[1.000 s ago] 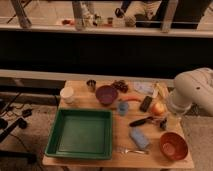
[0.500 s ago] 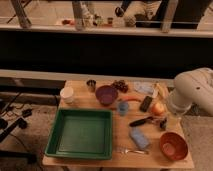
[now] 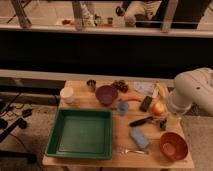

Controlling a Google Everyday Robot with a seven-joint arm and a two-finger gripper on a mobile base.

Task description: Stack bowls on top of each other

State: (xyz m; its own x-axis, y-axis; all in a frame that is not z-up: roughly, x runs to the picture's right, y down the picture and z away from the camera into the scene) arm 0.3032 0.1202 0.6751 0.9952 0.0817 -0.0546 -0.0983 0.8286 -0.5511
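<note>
The dull purple-maroon bowl (image 3: 106, 94) stands upright at the back middle of the wooden table (image 3: 100, 161). The orange-red bowl (image 3: 173, 145) stands upright at the front right corner, well apart from it. My white arm (image 3: 191, 91) reaches in from the right edge. My gripper (image 3: 163, 123) hangs dark below it, well above the table, behind the orange-red bowl and right of the purple one. It holds neither bowl.
A green tray (image 3: 56, 139) fills the front left. Behind it stand a white paper cup (image 3: 66, 95) and a metal cup (image 3: 91, 85). A small blue cup (image 3: 122, 107), carrot (image 3: 131, 98), round fruit (image 3: 158, 108), black-handled utensil (image 3: 141, 121), blue sponge (image 3: 138, 138) and fork (image 3: 129, 150) lie between the bowls.
</note>
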